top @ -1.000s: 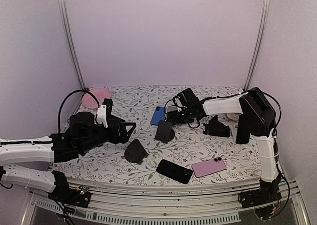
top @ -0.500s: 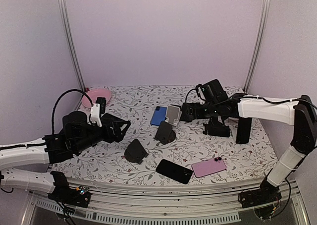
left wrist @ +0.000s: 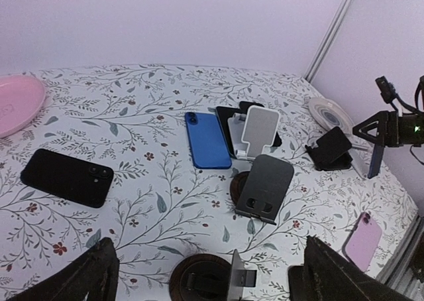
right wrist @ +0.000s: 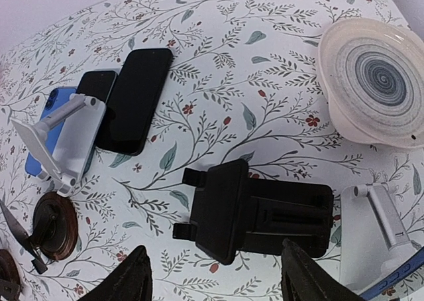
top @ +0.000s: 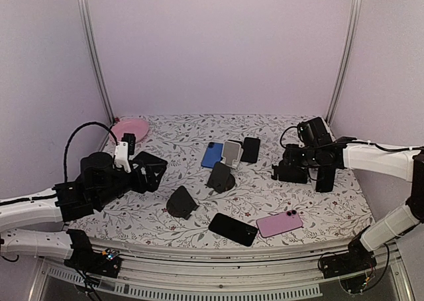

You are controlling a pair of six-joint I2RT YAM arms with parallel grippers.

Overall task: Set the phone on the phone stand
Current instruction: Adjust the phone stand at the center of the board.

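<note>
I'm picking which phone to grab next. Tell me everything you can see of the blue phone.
The blue phone lies flat on the floral tablecloth, back up, with its camera lenses at the far corner. It is smooth and rectangular, with rounded corners. It sits just left of the white stand. Nothing rests on it.

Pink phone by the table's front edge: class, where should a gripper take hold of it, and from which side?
Pinch the pink phone across its two long edges, near the middle, coming straight down from above. It lies flat, back up, so only thin edges offer purchase; the black phone crowds its left end, leaving the long sides likely freer.
</note>
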